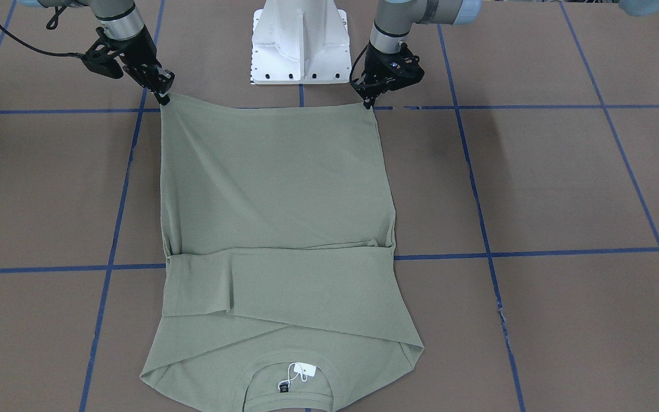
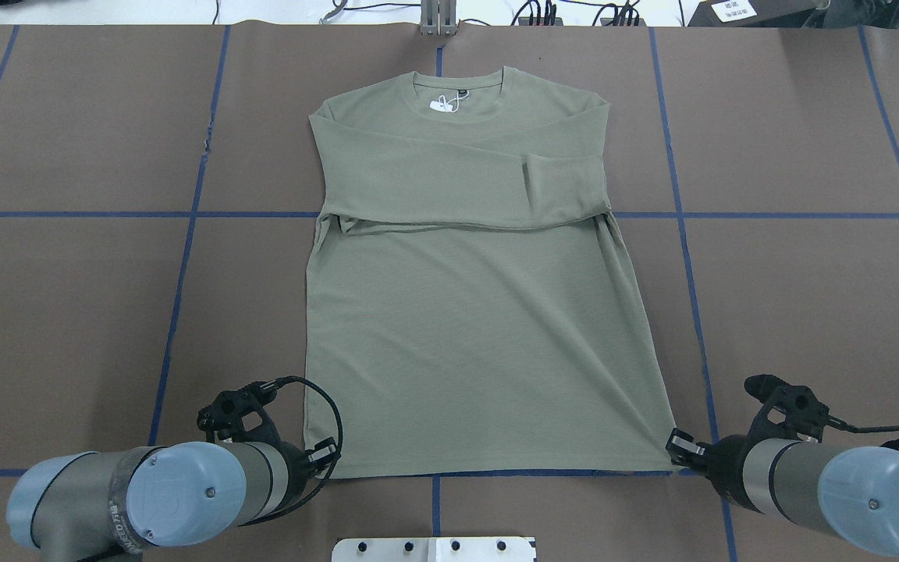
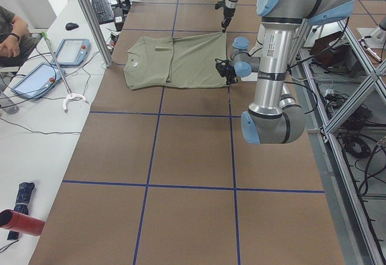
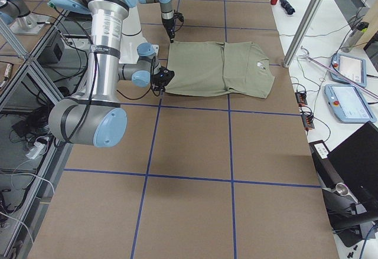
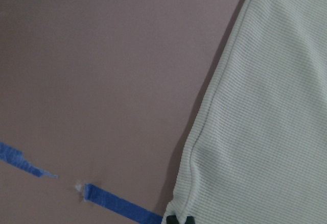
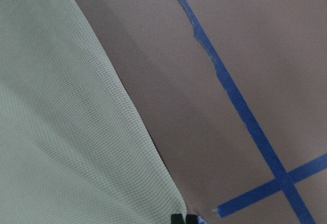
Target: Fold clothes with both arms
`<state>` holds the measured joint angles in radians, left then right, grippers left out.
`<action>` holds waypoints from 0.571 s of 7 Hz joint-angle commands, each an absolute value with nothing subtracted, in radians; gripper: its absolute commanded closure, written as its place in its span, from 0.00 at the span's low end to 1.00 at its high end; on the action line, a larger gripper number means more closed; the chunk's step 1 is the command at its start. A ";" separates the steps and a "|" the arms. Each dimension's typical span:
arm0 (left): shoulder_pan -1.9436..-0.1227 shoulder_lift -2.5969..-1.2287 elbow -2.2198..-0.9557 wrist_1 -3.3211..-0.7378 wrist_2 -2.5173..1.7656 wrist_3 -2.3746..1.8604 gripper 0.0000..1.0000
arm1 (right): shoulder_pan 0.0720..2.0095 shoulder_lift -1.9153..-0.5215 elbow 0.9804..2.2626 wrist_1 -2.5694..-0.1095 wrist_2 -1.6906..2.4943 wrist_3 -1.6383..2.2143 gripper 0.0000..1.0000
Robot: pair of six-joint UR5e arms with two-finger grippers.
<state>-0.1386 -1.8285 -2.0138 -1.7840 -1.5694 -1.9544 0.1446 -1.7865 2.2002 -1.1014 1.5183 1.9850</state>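
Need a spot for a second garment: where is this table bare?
Bare table lies wide on both sides of the green shirt. Crowded: the hem corners, where the left gripper and right gripper pinch it, and the white pedestal base between them.

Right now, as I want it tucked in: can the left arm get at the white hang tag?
Probably: the white hang tag lies bare at the collar, across the long-sleeved shirt. But the left gripper seems shut on the hem corner and must release first.
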 commanded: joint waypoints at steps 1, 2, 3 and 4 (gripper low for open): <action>-0.135 -1.746 -2.105 -1.784 -1.575 -1.954 1.00 | 0.140 -1.781 2.226 -1.101 1.520 1.985 1.00; -0.130 -1.679 -2.173 -1.784 -1.575 -1.957 1.00 | 0.129 -1.779 2.239 -1.101 1.523 1.986 1.00; -0.126 -1.652 -2.189 -1.786 -1.575 -1.962 1.00 | 0.100 -1.778 2.252 -1.101 1.522 1.994 1.00; -0.109 -1.649 -2.198 -1.784 -1.574 -1.973 1.00 | 0.060 -1.778 2.273 -1.101 1.516 2.015 1.00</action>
<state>-0.1241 -1.6698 -2.1762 -1.7847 -1.5750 -1.9627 0.1017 -1.7788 2.2504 -1.1014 1.5205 1.9963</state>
